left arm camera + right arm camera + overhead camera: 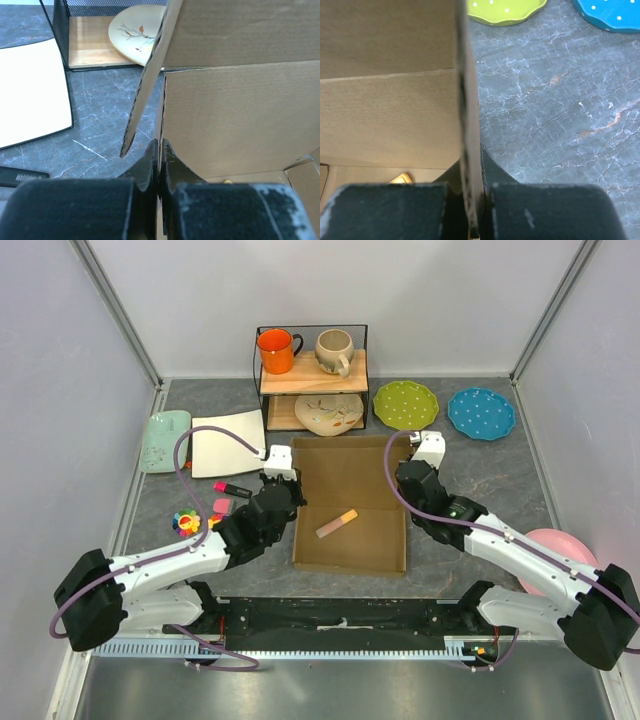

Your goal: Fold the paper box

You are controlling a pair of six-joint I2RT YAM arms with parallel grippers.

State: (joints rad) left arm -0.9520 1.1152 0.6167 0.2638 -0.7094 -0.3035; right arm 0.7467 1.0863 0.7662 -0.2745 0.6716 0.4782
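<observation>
The brown cardboard paper box (350,502) lies open at the table's middle, its lid raised at the far side. A small pink and yellow object (337,523) lies inside it. My left gripper (290,490) is shut on the box's left wall; in the left wrist view (160,150) the jaws pinch the wall's edge (161,120). My right gripper (405,485) is shut on the box's right wall; in the right wrist view (471,165) the cardboard edge (466,100) runs between the jaws.
A black wire shelf (311,375) with an orange mug (276,350), a beige mug (334,350) and a cream plate (328,413) stands behind the box. A white square plate (228,441), mint tray (165,440), green plate (406,404), blue plate (481,412), pink plate (570,550) and small toys (205,510) surround it.
</observation>
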